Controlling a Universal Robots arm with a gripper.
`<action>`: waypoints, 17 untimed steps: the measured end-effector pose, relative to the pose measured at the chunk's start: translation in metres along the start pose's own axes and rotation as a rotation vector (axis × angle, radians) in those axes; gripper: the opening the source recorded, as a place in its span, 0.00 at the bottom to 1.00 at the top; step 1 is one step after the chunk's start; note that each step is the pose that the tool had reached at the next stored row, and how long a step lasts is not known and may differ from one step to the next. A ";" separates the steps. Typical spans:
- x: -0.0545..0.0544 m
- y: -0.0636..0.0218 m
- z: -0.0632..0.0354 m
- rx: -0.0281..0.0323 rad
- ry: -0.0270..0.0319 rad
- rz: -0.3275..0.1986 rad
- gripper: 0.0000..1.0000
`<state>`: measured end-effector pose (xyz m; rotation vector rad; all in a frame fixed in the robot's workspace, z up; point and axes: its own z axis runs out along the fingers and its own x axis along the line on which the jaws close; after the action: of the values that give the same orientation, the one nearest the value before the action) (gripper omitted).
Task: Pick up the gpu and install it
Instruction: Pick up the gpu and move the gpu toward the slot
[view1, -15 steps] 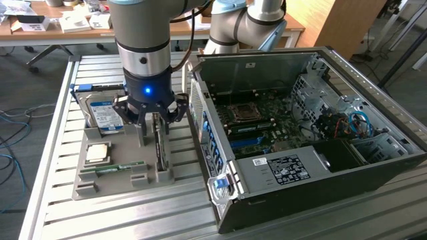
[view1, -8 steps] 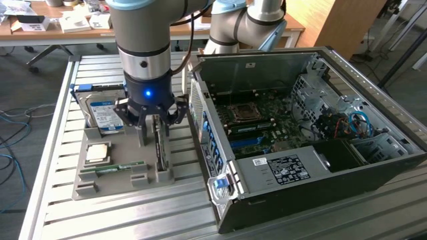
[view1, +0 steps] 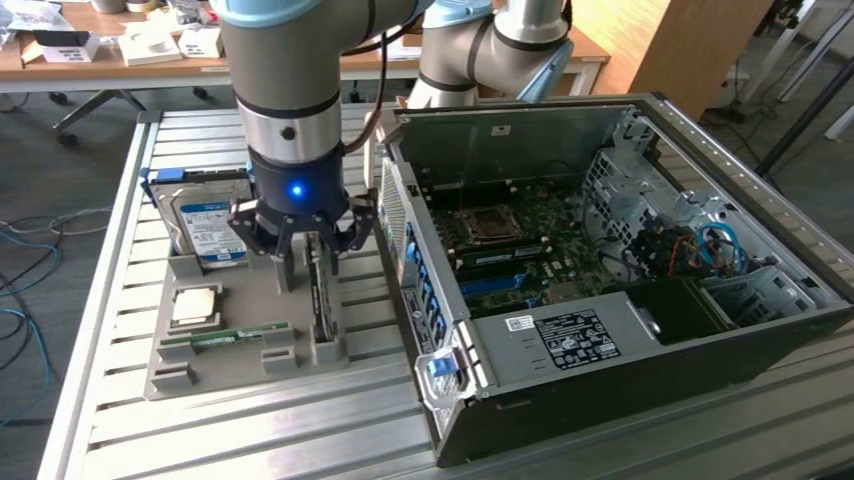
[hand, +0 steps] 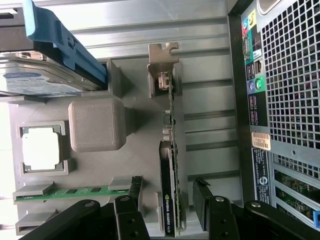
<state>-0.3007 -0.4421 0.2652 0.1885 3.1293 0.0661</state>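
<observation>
On the slatted metal surface (view1: 200, 440), beside the open black computer case (view1: 641, 395), a grey plastic parts tray (view1: 234, 375) holds the thin dark gpu card (hand: 170, 210), labelled NVIDIA Quadro, upright along its case-side edge, with the black pincer (hand: 167, 190) spread wide astride it, unclenched.

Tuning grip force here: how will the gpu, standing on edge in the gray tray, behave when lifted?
The gpu looks like a thin rigid board, so it is probably stiff and fairly light. Standing on edge in its tray slot, it may bind or tip if pulled off-vertical. Exposed components suggest fragility.
</observation>
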 end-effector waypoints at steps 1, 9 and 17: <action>0.000 0.0000 0.0003 0.0001 0.0000 0.000 0.53; 0.000 0.0000 0.0014 0.0000 0.0000 0.000 0.53; 0.000 -0.0001 0.0033 0.0000 0.0000 0.000 0.53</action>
<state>-0.3007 -0.4421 0.2618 0.1886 3.1293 0.0661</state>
